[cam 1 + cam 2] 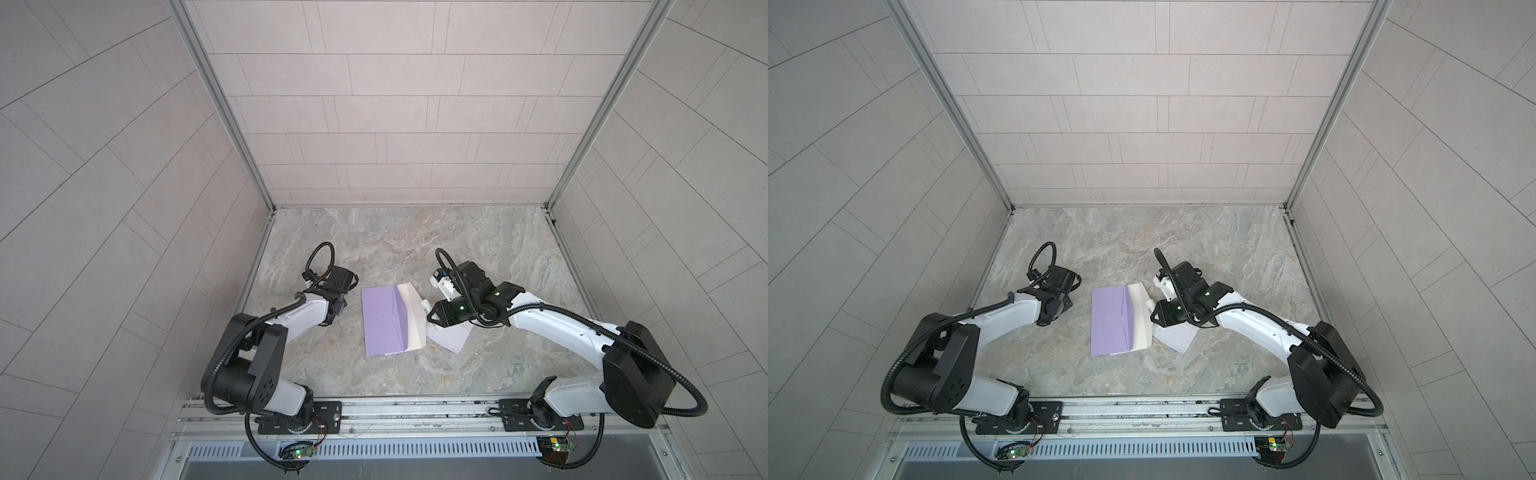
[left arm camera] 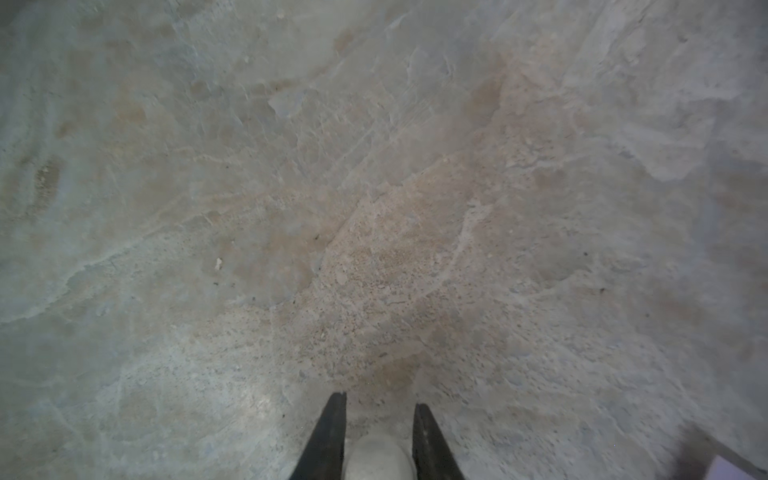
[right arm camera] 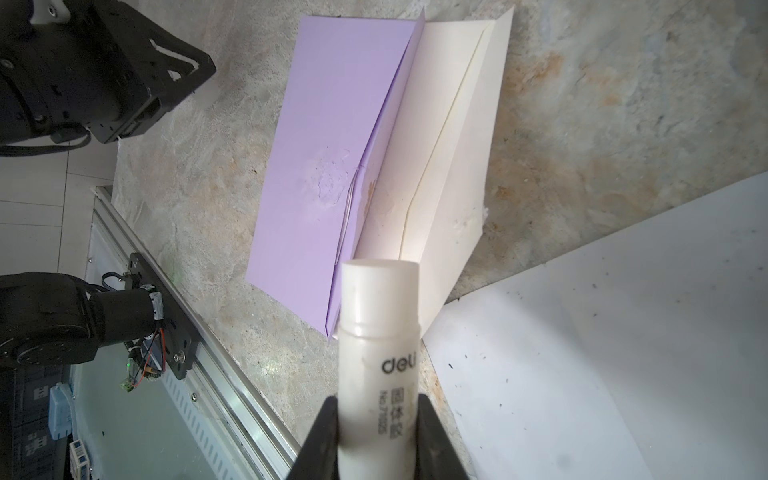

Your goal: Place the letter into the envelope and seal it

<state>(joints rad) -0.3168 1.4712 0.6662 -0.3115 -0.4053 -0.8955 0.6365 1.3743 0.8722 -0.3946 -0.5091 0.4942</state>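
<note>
The purple envelope [image 1: 382, 320] [image 1: 1111, 320] [image 3: 332, 145] lies flat mid-table with its cream flap [image 1: 411, 320] [image 3: 449, 145] open toward the right arm. My right gripper [image 3: 377, 401] [image 1: 430, 316] is shut on a white glue stick [image 3: 379, 332], whose tip hangs just above the flap's near end. To the left of the envelope, my left gripper [image 2: 379, 400] [image 1: 336, 309] points down close to the table and is shut on a small white cap [image 2: 378, 457]. A white sheet [image 1: 453, 338] [image 3: 602, 332] lies under the right wrist. I cannot tell whether that sheet is the letter.
Tiled walls close in the marble table [image 1: 415, 249] on three sides. An aluminium rail [image 1: 415, 409] with both arm bases runs along the front edge. The left arm's wrist [image 3: 83, 62] shows to the left of the envelope in the right wrist view.
</note>
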